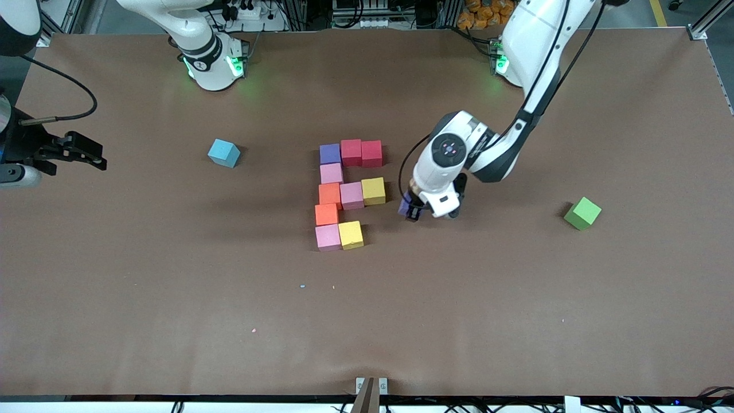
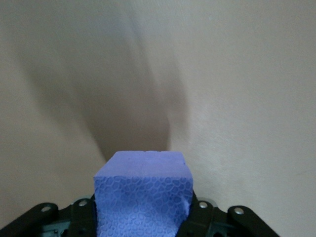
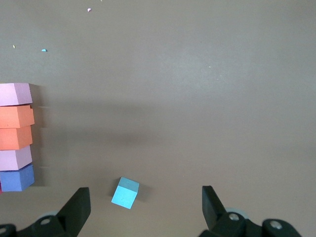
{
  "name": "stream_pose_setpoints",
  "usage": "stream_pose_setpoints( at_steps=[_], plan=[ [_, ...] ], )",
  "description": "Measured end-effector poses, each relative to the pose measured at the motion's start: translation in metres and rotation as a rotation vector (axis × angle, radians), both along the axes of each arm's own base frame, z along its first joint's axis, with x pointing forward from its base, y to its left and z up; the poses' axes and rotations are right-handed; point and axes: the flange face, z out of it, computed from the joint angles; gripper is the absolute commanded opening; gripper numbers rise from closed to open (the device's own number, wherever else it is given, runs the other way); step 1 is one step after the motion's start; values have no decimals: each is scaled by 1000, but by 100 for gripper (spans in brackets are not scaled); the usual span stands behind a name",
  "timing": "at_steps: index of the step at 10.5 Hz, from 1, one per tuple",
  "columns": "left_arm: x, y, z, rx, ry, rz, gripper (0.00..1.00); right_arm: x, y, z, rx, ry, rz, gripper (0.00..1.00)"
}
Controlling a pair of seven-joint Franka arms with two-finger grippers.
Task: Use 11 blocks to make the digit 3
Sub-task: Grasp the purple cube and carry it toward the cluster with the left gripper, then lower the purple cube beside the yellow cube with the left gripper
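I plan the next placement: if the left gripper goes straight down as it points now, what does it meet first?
Probably bare table. The left gripper, shut on a purple block, hangs beside the yellow block, apparently clear of it.

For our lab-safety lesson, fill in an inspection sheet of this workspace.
Surface: brown table, a few small crumbs.
Job's things: ten blocks placed touching; eleventh, a purple block, is gripped.
Clutter: light-blue cube toward the right arm's end; green cube toward the left arm's end.
Grippers: left gripper shut on the purple block, beside the yellow block; right gripper open, waiting above the table edge.
Cables: black cable by the right arm.
Surroundings: nothing seen.
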Motion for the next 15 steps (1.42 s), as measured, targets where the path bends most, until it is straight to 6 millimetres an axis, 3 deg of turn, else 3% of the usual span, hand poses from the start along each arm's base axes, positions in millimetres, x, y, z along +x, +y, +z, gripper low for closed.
stream_pose_setpoints(
  at_steps=[7, 9, 12, 15],
  plan=[
    [44, -28, -9, -57, 6, 266, 0, 1, 2, 0, 0, -8, 4, 100],
    [46, -36, -11, -65, 7, 284, 0, 2, -1, 0, 0, -11, -2, 100],
    [43, -47, -12, -71, 10, 318, 0, 0, -22, 0, 0, -6, -33, 100],
    [41, -55, -15, -64, 3, 326, 2, -3, -24, 2, 1, 7, -37, 100]
  ],
)
